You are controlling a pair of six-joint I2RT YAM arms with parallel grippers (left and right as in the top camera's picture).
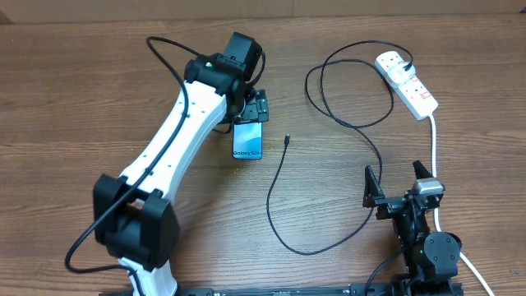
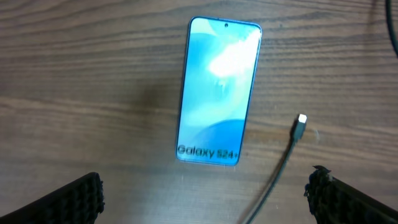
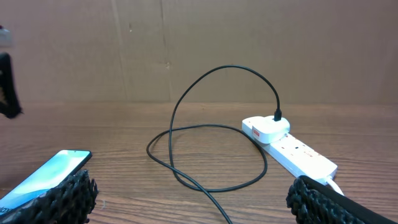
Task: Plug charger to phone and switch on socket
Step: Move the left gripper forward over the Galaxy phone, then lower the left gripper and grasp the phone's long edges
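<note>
Hovering L gripper open near phone, charger beside

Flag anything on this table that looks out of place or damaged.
Nothing stands out. The phone lies flat and lit, the charger cable loops loosely from the socket, its connector lying unplugged beside the phone. No damage or spill shows.
</note>
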